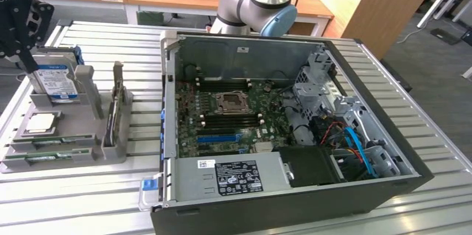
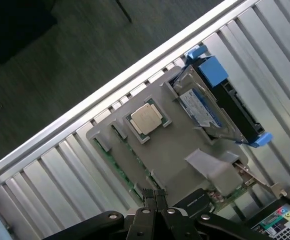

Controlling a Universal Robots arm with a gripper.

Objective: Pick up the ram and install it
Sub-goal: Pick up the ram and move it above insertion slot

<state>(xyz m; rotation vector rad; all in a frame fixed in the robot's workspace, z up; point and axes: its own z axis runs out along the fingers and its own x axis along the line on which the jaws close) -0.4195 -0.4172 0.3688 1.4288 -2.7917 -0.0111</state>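
Two ram sticks (image 1: 53, 143) lie slotted in the grey tray (image 1: 114, 155) beside the open computer case (image 1: 295, 207) in the exterior view. Wrist view adds the gripper (image 2: 155, 199), pinched shut and empty, mostly cut off.

Tool (image 2: 155, 196) closed tight, empty, aimed downward

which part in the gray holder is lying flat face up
The square silver CPU chip, flat in its recess. The blue-labelled hard drive stands propped up, and the green ram sticks sit on edge in slots.
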